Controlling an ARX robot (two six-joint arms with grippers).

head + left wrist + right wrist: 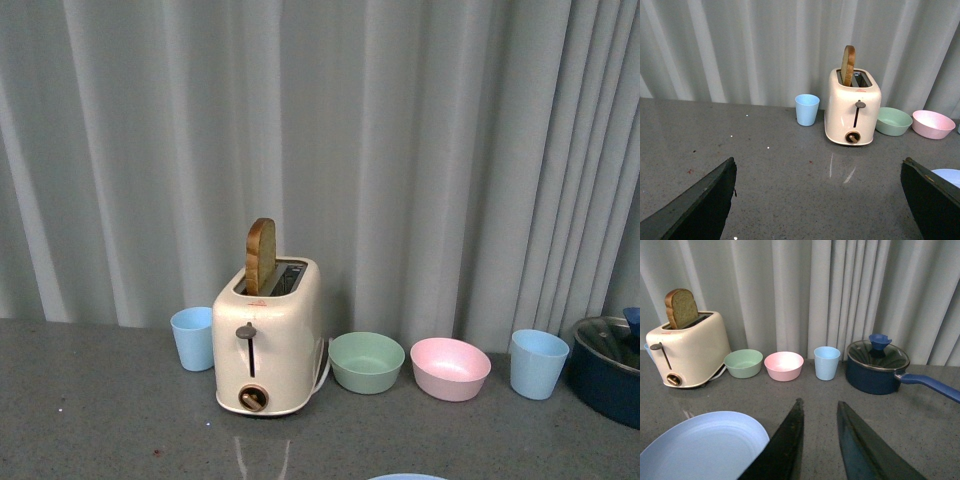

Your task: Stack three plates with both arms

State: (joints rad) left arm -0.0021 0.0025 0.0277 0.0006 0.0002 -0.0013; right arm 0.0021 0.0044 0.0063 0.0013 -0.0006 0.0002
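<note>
One plate shows: a large, shallow, light blue plate [700,447] lying flat on the grey counter, close beside my right gripper [819,403]. Its fingers are shut with only a narrow gap and hold nothing; they hang just above the counter, pointing toward the bowls. A thin sliver of the same plate [405,477] shows at the bottom edge of the front view, and its rim [947,176] appears in the left wrist view. My left gripper [818,161] is wide open over bare counter, facing the toaster, with nothing between its fingers.
A cream toaster [268,340] with a bread slice stands at the back. Beside it are a blue cup [192,338], a green bowl [366,361], a pink bowl [450,367] and another blue cup [537,363]. A dark blue lidded pot [876,366] with a long handle stands far right; a curtain hangs behind.
</note>
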